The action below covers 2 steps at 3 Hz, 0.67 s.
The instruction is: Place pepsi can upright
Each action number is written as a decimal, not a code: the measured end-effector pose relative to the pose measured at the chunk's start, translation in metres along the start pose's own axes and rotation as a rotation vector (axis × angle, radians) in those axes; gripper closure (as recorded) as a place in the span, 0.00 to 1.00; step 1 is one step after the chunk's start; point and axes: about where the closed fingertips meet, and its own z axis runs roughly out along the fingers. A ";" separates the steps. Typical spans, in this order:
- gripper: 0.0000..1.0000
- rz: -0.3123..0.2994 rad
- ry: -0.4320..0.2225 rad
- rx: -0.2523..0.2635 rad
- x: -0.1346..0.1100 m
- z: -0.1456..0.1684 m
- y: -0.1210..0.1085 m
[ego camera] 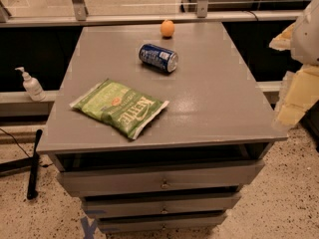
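Nearest on the grey surface [214, 98] lies a green chip bag [119, 107], flat at the front left. It is well apart from the can and looks unlikely to interfere unless the can rolls that way.

The gripper [294, 101] is at the right edge of the view, off the side of the surface and well apart from everything on it. It is spread wide open. Coming in from there, it has to clear the surface's right edge, and a low approach could strike that edge.

The can [158, 58] lies on its side past the middle of the surface, with one silver end turned to the near right. This is probably the main risk. A round body resting on its wall should roll at a light or off-centre touch, either back toward the bag or away to the far right. A grip across the curved wall may also slip as the can is turned up. If it is let go while still tilted, it would likely tip over again.

Farthest, an orange [167, 28] sits near the back edge, just beyond the can. A sweep or a rolling can could knock it off the back.
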 end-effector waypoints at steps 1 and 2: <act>0.00 -0.001 -0.009 0.009 -0.003 0.000 -0.002; 0.00 -0.006 -0.062 0.018 -0.036 0.020 -0.030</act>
